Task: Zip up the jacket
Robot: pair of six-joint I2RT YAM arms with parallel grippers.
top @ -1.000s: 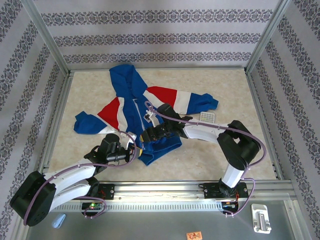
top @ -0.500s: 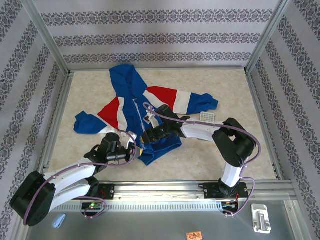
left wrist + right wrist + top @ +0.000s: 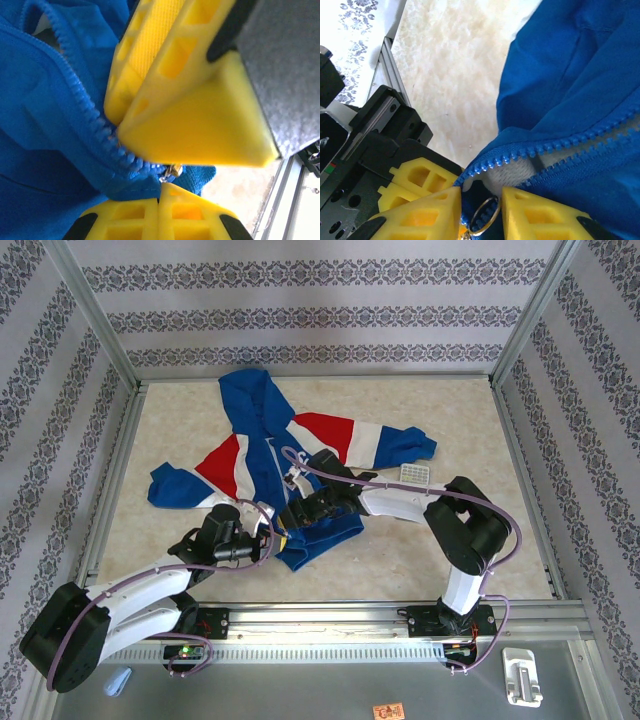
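The blue jacket with red and white panels lies flat, hood toward the far wall, its zipper apart above the hem. My left gripper is at the bottom hem. In the left wrist view it is shut on the blue hem beside a small metal zipper end. My right gripper sits just above it. Its fingers are open around the zipper pull ring, and the blue teeth spread open beyond. The right gripper's yellow finger looms over the left one.
A small white ribbed piece lies on the table right of the jacket, near its right sleeve. Metal frame posts and patterned walls ring the table. A rail runs along the near edge.
The right arm's elbow has swung inward to the left, and its gripper has barely moved. The left arm has stayed still.
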